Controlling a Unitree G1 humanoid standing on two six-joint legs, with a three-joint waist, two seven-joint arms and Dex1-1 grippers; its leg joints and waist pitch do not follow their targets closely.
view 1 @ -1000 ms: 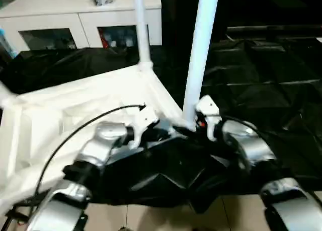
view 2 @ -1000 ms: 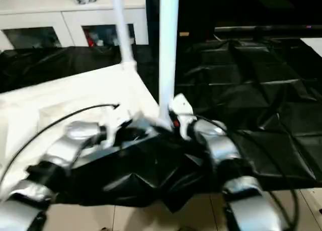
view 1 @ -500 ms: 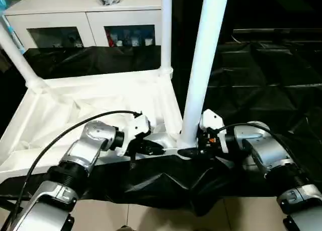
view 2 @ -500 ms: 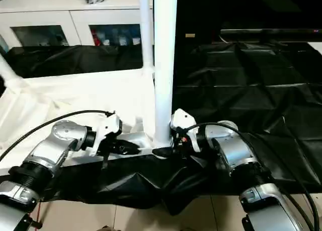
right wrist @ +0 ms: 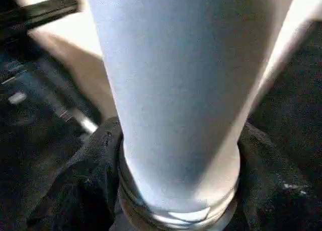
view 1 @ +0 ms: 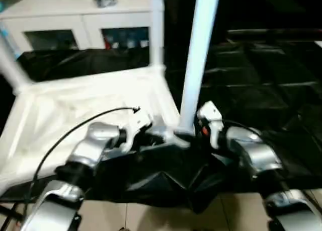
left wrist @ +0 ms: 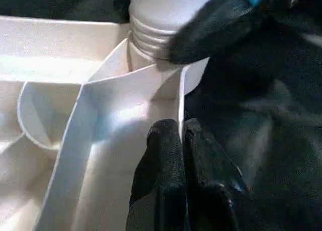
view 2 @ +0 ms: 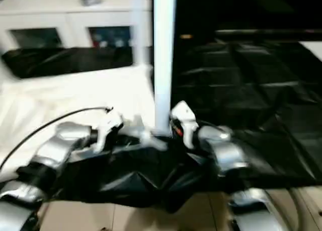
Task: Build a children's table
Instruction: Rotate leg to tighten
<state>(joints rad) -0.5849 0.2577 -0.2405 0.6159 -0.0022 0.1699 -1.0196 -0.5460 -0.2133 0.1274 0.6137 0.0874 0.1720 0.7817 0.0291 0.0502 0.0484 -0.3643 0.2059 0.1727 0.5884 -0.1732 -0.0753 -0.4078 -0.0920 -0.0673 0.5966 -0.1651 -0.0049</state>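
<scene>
While the white children's table top (view 1: 90,97) lies upside down on the black-draped tabletop (view 1: 271,75), ribbed underside up, three legs stand in its corner sockets. The near-right leg (view 1: 197,55) rises upright from its socket (left wrist: 166,65), threaded collar showing. The right end effector (right wrist: 171,190) has its black fingers (right wrist: 80,190) on either side of this leg's base. The left end effector (left wrist: 182,150), fingers pressed together, pinches the top's thin edge wall just beside that socket. A white cabinet (view 1: 80,24) stands behind.
</scene>
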